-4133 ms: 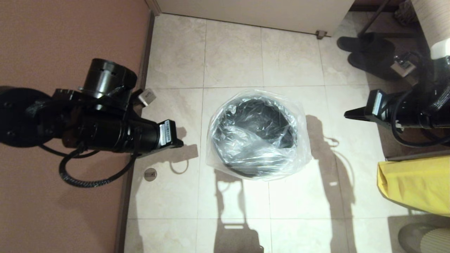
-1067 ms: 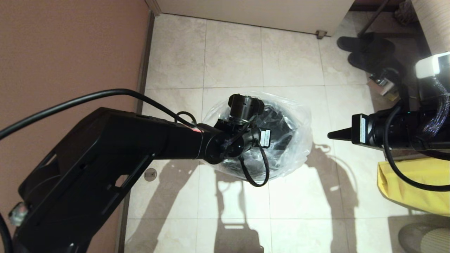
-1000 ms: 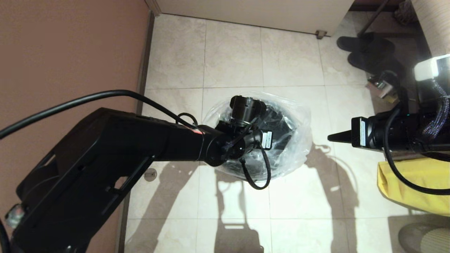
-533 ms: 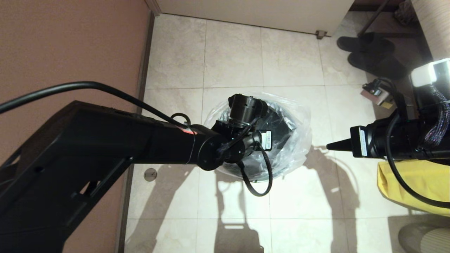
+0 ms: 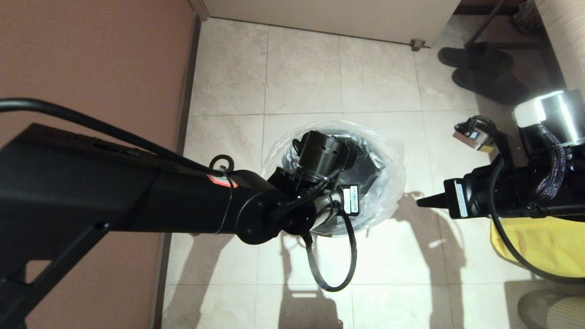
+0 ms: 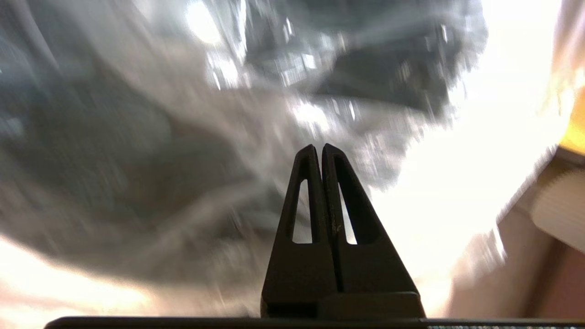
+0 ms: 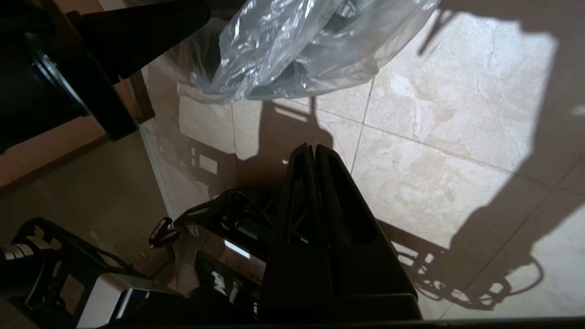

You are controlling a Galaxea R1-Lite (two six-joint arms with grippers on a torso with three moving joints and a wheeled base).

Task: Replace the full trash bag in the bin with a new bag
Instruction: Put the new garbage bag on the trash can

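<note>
1. Left tool: black, two tapered fingers pressed together tip to tip, nothing pinched between them in the left wrist view. It points down at the crinkled plastic inside the bin opening; contact with the film cannot be told.
2. Left arm reaches in from the robot's left side, and its wrist sits over the near-left part of the bin mouth in the head view, hiding that part of the rim.
3. Round dark grey cylindrical bin stands on the beige tiled floor, near the middle of the head view, between the two arms.
4. Thin transparent crinkly plastic bag lines the bin; its loose edge drapes over the rim and down the outside on the far and right sides. In the right wrist view the bag hangs outside the bin wall down toward the floor.
5. Right tool: black fingers clenched together, gripping nothing. It is held just to the right of the bin, tip pointing steeply down toward the floor, apart from the bag.
6. Opaque yellow bag lies on the floor at the robot's right, partly under the right arm.
7. Pair of dark slippers sits at the far right. Reddish-brown wall runs along the left.
</note>
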